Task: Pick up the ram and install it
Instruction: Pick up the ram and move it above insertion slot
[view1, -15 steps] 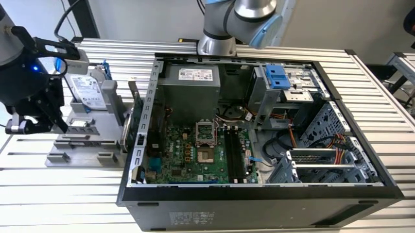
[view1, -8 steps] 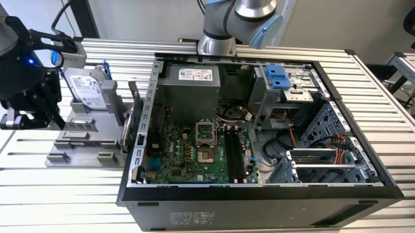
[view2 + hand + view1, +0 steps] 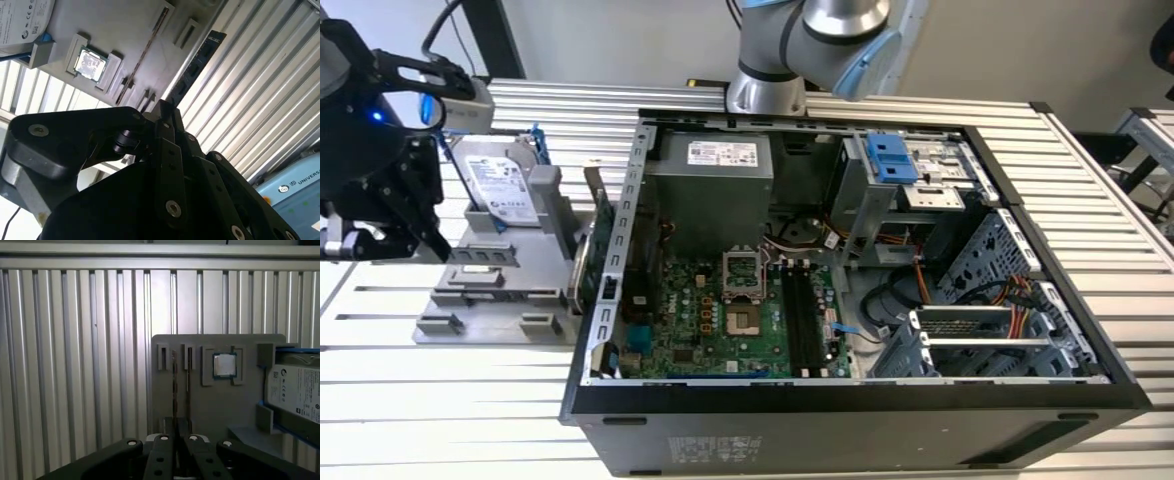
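One ram (image 3: 197, 62) is pinched edge-on in the closed gripper (image 3: 162, 106), above the tray (image 3: 210, 410) beside the case (image 3: 854, 405). A firm, square grip seems to matter here, since any tilt would likely spoil alignment with the slots (image 3: 807, 320).

We find the motherboard (image 3: 707, 320) inside the computer case (image 3: 854, 420), the holder (image 3: 487, 290) just beside the case on the exterior view's left, and farther from the case the gripper (image 3: 165, 108), clasping the ram (image 3: 200, 60).
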You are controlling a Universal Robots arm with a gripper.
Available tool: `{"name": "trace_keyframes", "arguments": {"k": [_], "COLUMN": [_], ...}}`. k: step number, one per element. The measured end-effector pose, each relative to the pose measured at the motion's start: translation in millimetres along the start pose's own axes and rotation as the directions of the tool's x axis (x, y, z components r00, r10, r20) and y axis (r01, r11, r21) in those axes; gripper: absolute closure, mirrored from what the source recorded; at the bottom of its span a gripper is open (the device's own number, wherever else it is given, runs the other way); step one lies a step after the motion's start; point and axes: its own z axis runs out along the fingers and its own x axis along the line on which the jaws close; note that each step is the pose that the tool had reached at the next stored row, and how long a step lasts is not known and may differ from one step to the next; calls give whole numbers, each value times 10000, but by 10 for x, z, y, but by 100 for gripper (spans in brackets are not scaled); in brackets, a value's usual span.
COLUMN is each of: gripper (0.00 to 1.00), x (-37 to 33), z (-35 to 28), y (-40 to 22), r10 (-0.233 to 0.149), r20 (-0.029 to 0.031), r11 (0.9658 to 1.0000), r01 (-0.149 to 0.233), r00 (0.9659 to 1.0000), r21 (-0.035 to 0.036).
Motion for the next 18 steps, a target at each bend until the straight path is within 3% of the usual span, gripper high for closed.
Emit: {"name": "trace_keyframes", "arguments": {"k": [18], "gripper": [100], "x": [-21], "z": [-350], "y": [-3], "r10": [-1], "r20": [0], "r11": [10000], "r01": [1], "r00": [10000], "r21": [0]}}
